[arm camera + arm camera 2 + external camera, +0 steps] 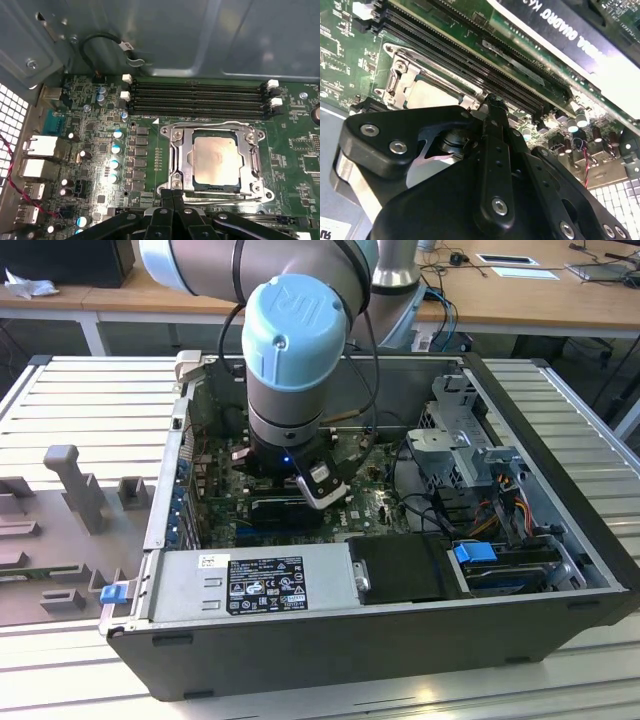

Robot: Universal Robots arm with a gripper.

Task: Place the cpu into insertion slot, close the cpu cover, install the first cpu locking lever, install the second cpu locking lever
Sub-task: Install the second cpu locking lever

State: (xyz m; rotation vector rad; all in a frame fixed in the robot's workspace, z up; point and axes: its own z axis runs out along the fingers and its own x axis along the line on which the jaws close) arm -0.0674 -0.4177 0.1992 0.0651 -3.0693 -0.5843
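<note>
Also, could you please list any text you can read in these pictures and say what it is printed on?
Power supply label: print too small to read.
Black expansion card: white lettering, upside down and cut off.
Motherboard: white markings too small to read.
Arm's blue cap: an embossed logo, no words.

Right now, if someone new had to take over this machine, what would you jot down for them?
End effector: fingers together, holding nothing, at the near edge of the insertion slot inside the computer case.
Cpu: seated in the slot.
Cpu cover: down over the chip, framing it.
Done: cpu placed, cover closed.
Left: I cannot tell whether either locking lever is latched; check both.
</note>
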